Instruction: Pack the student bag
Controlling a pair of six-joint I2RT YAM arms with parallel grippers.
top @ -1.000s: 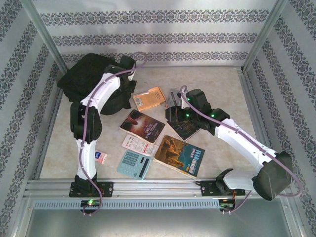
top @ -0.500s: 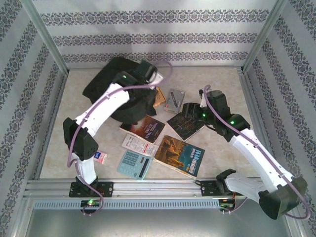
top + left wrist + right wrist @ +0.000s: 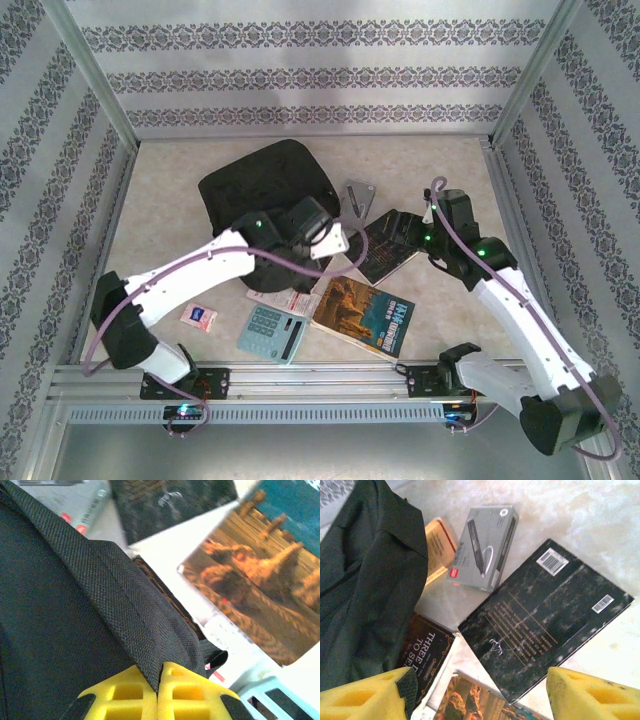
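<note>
Top external: left arm point(image 3: 190, 275) raised; left claw point(image 3: 328, 243) tight on student bag point(image 3: 262, 185)

the dark brown book point(image 3: 427, 652) reads "three" in pale capitals, then "to se" beneath, the rest hidden; the black book point(image 3: 540, 620) bears two white barcode stickers point(image 3: 551, 561), digits too small to read; print on the grey box point(image 3: 485, 545) and the orange book point(image 3: 440, 550) is too small to make out
</note>
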